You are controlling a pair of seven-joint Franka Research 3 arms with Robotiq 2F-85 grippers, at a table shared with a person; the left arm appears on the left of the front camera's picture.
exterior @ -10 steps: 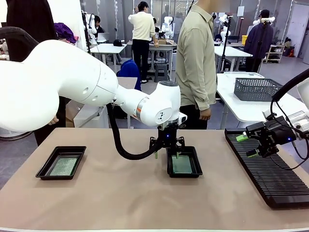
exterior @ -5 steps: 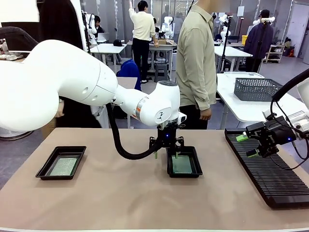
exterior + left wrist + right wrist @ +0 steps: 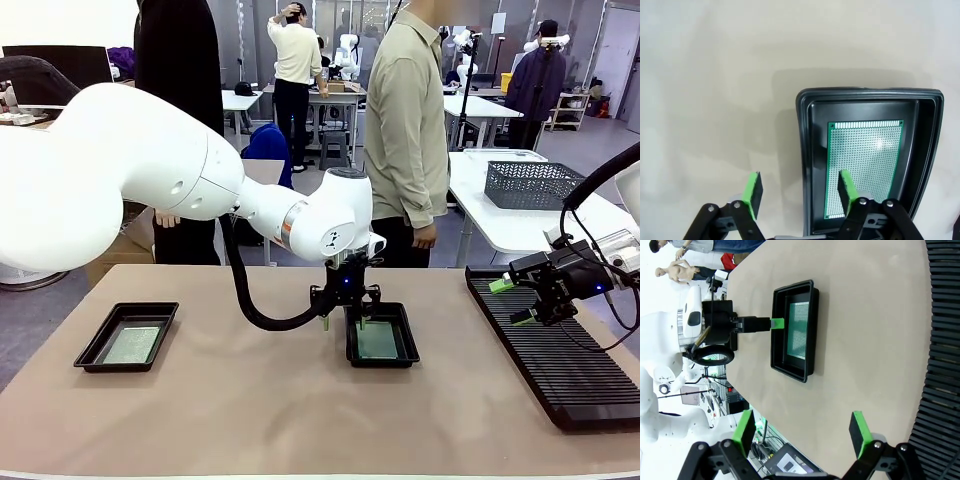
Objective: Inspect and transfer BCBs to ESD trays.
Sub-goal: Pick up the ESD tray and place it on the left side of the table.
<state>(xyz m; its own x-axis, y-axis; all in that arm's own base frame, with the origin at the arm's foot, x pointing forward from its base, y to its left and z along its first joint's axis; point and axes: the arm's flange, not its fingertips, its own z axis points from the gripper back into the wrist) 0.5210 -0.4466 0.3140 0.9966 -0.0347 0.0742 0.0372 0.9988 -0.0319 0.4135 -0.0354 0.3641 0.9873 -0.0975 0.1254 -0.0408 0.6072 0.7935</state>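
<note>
From where I stand, the nearest thing is bare counter, a matte beige top with nothing to snag on. A little farther in, the left gripper hangs above the left rim of the middle ESD tray, its jaws partly open with nothing between them; one green pad sits over the counter, the other over the tray's inside. Flat on that tray's floor lies a BCB, a thin green rectangle with a pale, finely perforated face and small corner holes.

I'd judge it light and stiff but easy to flex or scratch, so its long edges look like the place to pinch, not the dotted face. The tray wall stands close on one side, which leaves little room for a finger there.

Off to the left sits a second ESD tray, glossy black with rounded corners, holding another BCB. Over the long ribbed black rack at the right, the right gripper hovers wide open and empty. Beyond the counter's far edge stands a person.
</note>
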